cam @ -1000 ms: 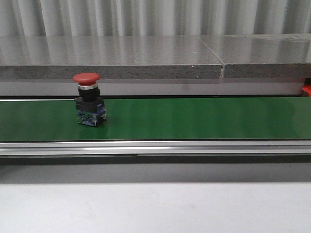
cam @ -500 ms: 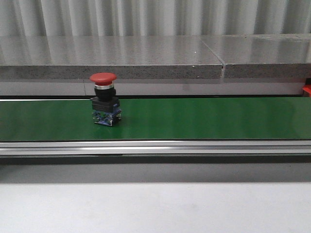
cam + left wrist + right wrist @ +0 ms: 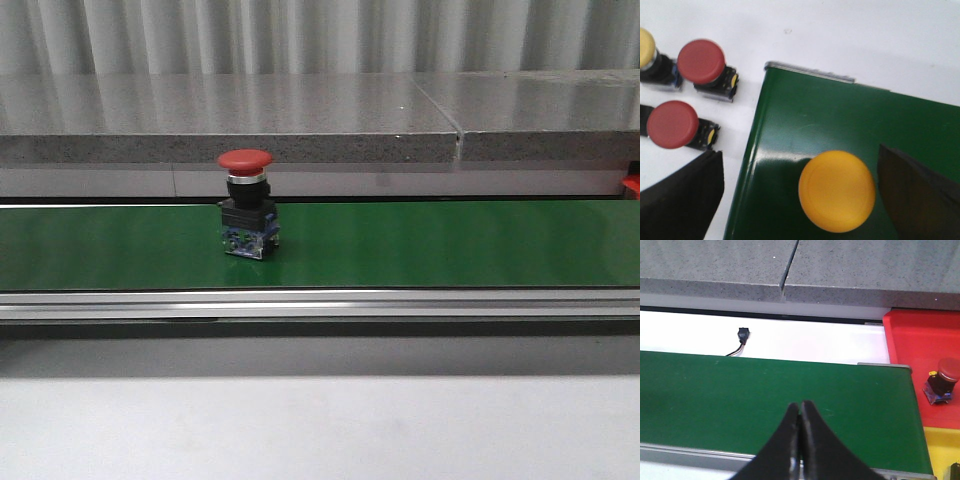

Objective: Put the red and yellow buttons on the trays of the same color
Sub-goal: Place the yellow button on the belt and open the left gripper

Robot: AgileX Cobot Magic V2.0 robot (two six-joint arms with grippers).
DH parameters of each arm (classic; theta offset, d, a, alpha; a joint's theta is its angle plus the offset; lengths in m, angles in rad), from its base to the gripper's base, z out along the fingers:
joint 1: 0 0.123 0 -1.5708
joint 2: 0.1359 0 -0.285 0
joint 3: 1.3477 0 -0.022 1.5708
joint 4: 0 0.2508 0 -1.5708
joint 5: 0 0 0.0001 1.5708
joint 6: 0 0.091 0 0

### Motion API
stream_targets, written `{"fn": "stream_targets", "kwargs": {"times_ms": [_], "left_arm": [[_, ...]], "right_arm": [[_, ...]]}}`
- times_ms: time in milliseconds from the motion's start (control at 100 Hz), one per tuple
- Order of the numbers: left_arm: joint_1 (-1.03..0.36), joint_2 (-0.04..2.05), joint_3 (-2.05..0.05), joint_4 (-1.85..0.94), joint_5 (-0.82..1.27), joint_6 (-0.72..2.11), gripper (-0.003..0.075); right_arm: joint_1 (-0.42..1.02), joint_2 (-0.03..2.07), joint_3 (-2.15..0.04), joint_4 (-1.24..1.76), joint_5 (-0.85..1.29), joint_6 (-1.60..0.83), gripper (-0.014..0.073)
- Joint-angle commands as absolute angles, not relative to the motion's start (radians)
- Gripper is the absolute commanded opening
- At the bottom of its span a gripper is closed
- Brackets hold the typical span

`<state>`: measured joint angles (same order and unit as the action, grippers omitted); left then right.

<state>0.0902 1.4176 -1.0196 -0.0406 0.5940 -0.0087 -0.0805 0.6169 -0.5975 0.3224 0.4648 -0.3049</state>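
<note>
We log one red mushroom-head push button [image 3: 247, 205] upright on the green conveyor belt [image 3: 420, 243]; left gripper [image 3: 799, 200] spread wide around a yellow dome-capped button [image 3: 837, 190]; right gripper [image 3: 799, 435] clenched empty over the belt, a red plastic tray [image 3: 920, 345] beside it

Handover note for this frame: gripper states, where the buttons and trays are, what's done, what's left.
Left gripper: open, fingers either side of a yellow button at the end of the green belt; not gripped.
Right gripper: shut, empty, over the belt near the trays.
Red button stands upright on the belt in the front view.
Supply beside the belt: two red buttons, one yellow.
Done: one red button on the red tray.
Left: everything else; yellow tray only partly in view.
</note>
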Motion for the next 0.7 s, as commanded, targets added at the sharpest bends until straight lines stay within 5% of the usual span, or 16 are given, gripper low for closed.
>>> {"fn": "stream_targets", "kwargs": {"times_ms": [0,420,690], "left_arm": [[0.05,1.327,-1.057,-0.056,0.527,0.017,0.0606],[-0.075,1.011,-1.025,-0.054,0.553,0.017,0.0606],[-0.077,0.752,-0.831,-0.059,0.555,0.017,0.0606]], "right_arm": [[-0.079,0.615,-0.622,0.333,0.399,-0.317,-0.0068],[-0.079,0.615,-0.622,0.333,0.399,-0.317,-0.0068],[-0.079,0.615,-0.622,0.333,0.399,-0.317,-0.0068]]}}
